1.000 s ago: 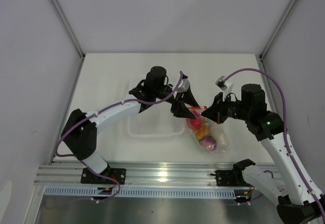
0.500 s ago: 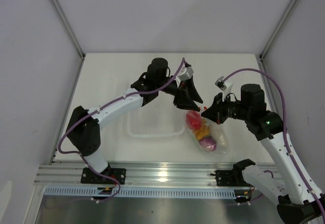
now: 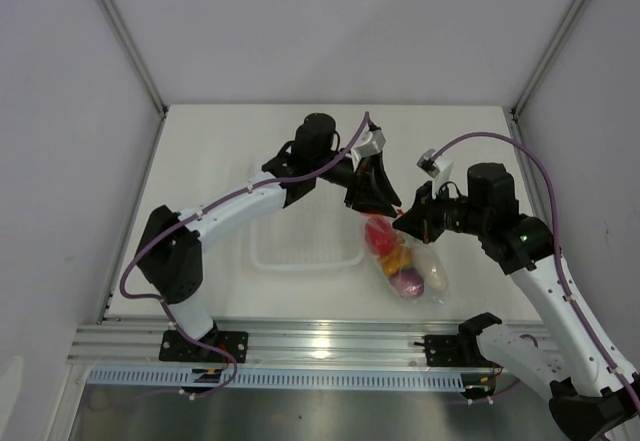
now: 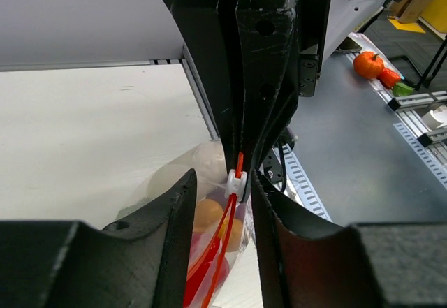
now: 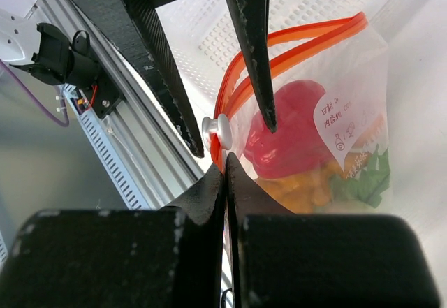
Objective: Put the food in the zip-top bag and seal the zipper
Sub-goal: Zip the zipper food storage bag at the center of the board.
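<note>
The zip-top bag [image 3: 410, 266] hangs between the grippers, right of the tray. It holds the food: red bell pepper [image 5: 293, 130], orange-yellow piece [image 5: 314, 182], green cabbage [image 5: 367, 175], a purple piece [image 3: 408, 281] and a white piece [image 3: 436, 279]. The orange-red zipper [image 5: 279, 49] is parted along most of its length, with its white slider [image 5: 216, 132] at the near end. My right gripper [image 5: 225, 172] is shut on the bag's corner just past the slider. My left gripper [image 4: 222, 182] is open, its fingers [image 5: 255, 42] straddling the zipper and slider [image 4: 237, 182].
The rigid clear tray [image 3: 300, 259] lies on the white table left of the bag, under the left arm. An aluminium rail [image 3: 320, 341] runs along the near edge. White walls close in the sides and back.
My left gripper has moved back and right, coming up over the bag's mouth beside the right gripper. The right gripper has shifted slightly left, still holding the bag.
</note>
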Available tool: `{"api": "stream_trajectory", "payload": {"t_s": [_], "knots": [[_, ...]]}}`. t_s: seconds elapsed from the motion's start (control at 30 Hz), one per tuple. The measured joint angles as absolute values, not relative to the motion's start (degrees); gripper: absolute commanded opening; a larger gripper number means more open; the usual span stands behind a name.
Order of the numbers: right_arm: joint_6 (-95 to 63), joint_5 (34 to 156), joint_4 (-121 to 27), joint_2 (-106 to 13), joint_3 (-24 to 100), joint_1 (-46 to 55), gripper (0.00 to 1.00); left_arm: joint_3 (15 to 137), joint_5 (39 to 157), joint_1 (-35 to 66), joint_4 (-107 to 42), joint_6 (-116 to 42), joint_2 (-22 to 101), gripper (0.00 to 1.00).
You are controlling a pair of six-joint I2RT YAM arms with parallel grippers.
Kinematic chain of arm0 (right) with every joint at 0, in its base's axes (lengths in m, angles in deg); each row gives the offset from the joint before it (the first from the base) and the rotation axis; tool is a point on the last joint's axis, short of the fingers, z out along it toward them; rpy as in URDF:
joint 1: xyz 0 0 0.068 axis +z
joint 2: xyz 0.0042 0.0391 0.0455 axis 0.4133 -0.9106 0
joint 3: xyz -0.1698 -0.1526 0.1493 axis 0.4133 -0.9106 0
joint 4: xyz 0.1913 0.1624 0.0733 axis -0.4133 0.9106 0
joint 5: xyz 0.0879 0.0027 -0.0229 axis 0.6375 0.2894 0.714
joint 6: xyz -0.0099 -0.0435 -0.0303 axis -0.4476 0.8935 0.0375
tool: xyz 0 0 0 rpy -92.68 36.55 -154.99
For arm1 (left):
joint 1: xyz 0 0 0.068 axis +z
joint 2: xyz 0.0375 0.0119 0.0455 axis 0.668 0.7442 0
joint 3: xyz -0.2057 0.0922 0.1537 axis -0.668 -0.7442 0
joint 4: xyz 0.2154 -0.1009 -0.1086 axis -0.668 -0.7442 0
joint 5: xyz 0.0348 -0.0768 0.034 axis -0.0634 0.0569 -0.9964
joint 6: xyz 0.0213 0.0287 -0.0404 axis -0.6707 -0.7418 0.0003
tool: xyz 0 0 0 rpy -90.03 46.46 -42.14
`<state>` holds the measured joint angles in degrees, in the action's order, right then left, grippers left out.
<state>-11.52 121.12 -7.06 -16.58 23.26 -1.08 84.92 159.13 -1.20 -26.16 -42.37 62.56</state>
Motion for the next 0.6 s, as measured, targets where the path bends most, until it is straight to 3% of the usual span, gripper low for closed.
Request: {"api": "stream_trajectory", "payload": {"t_s": [0.07, 0.27, 0.6], "knots": [[-11.52, 120.69, -7.06, -16.65, 23.37, -0.91, 0.00, 85.01, 159.11, -1.20, -26.48, -42.37, 62.67, 0.33], [-11.78, 118.83, -7.06, -16.61, 23.85, -0.49, 0.00, 85.14, 159.33, -1.31, -28.04, -42.56, 62.69, 0.00], [-13.31, 114.54, -6.63, -12.96, 23.85, -0.05, 0.00, 86.01, 159.18, -1.70, -28.34, -42.58, 63.13, 0.00]]}}
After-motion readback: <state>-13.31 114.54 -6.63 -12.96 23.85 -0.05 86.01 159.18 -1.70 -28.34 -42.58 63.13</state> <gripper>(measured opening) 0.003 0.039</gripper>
